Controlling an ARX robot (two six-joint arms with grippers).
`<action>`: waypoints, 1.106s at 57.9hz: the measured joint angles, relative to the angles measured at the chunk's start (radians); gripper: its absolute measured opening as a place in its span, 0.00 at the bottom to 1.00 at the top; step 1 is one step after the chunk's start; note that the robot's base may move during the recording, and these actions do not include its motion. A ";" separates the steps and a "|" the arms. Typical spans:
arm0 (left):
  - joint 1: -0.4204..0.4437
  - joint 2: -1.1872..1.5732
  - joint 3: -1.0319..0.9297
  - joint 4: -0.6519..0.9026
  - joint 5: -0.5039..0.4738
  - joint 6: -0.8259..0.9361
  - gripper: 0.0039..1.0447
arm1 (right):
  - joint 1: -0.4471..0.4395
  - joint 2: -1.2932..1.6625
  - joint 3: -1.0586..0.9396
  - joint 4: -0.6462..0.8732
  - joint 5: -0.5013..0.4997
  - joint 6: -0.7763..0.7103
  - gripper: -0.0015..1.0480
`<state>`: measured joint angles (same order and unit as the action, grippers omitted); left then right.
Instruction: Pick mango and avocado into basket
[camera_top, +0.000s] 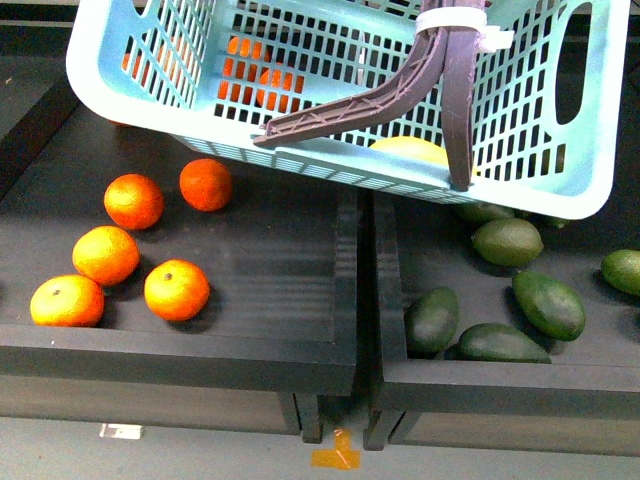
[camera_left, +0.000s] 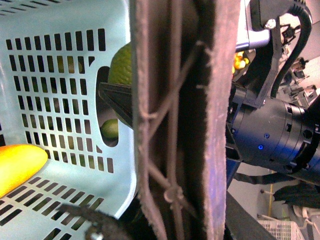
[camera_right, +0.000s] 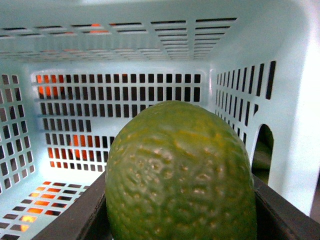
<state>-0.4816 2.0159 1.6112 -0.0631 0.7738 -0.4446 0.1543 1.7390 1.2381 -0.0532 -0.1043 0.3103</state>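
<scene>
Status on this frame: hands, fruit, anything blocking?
Left hand shut on basket by handles, basket aloft. Right hand shut on avocado, above basket. Mango already in. Nothing blocking.

I seem to be at a shop's fruit stand, or a mock-up of one. Two black display trays stand side by side, the left tray (camera_top: 200, 360) sorted with oranges (camera_top: 133, 200) and the right tray (camera_top: 520, 380) with avocados (camera_top: 548, 305), all lying loose like goods on offer. A teal plastic shopping basket (camera_top: 520, 190) hangs over them. A strip of orange tape (camera_top: 336, 459) marks the grey floor (camera_top: 500, 465) below.
</scene>
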 joint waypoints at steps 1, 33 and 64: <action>0.001 0.000 0.000 0.000 0.000 -0.001 0.12 | 0.004 0.000 -0.003 0.010 0.004 0.000 0.62; 0.001 0.000 0.000 -0.001 0.005 -0.005 0.12 | -0.002 -0.415 -0.280 0.002 0.133 -0.101 0.92; 0.000 0.000 0.000 -0.001 0.005 -0.005 0.12 | -0.075 -0.899 -0.965 0.612 0.181 -0.301 0.07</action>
<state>-0.4816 2.0159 1.6112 -0.0639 0.7784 -0.4492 0.0795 0.8398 0.2729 0.5587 0.0765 0.0090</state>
